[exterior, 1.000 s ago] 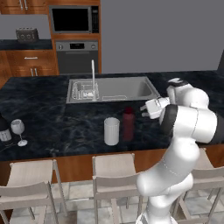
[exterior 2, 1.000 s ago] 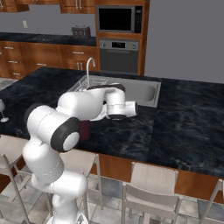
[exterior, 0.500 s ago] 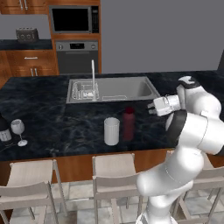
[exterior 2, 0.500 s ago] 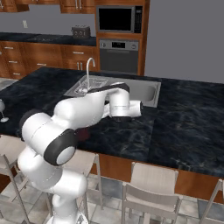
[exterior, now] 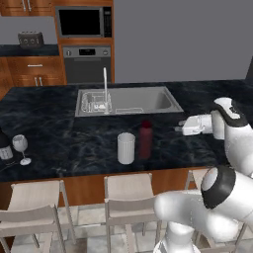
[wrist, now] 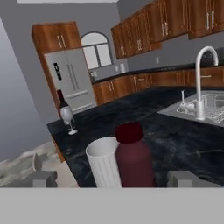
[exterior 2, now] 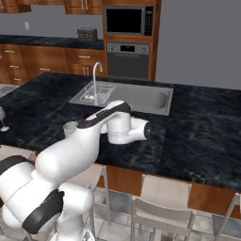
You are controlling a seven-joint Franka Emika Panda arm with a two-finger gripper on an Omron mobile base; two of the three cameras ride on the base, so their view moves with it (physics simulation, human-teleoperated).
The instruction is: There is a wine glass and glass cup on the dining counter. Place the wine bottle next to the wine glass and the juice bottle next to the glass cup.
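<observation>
Slim dark-red juice bottle (wrist: pixel 132 157) set close beside whitish tumbler glass cup (wrist: pixel 103 162), just ahead of spread, empty gripper (exterior: pixel 180 125).

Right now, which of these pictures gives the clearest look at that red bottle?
The hand view: the juice bottle stands close up in the middle, cap and body plain, right beside the glass cup. The left base view shows the whole bottle, smaller, on the dining counter. In the right base view the arm covers nearly all of it.
</observation>
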